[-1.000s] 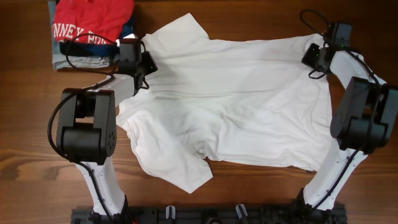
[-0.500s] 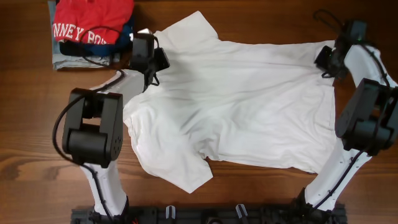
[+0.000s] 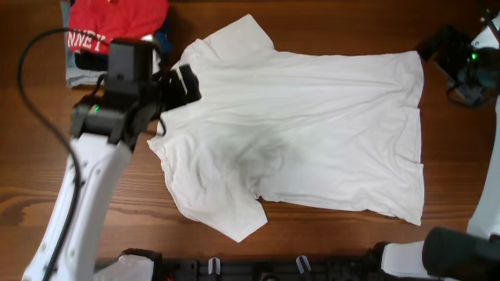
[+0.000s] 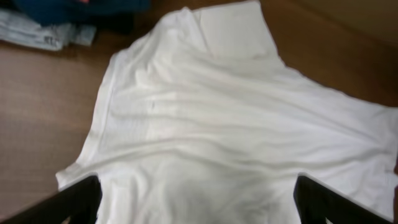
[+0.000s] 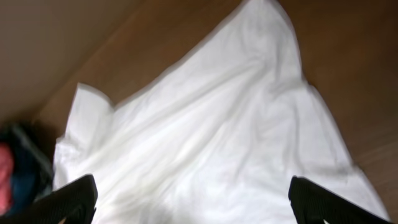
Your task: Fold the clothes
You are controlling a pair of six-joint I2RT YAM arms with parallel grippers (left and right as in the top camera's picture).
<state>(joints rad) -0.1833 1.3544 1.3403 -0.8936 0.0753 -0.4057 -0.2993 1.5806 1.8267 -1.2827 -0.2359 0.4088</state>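
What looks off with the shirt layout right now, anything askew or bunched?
Nothing damaged, and it is mostly flat. The white T-shirt has one untidy spot: its near sleeve lies rumpled rather than spread, and creases bunch up beside it towards the middle of the body.

Robotics lab: robot arms, wooden table

Thin, matt white cloth T-shirt, softly wrinkled; smooth brown wood table, faint sheen

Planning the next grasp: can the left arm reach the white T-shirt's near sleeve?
Probably yes: the sleeve lies uncovered on that arm's side; the left end effector is open and empty.
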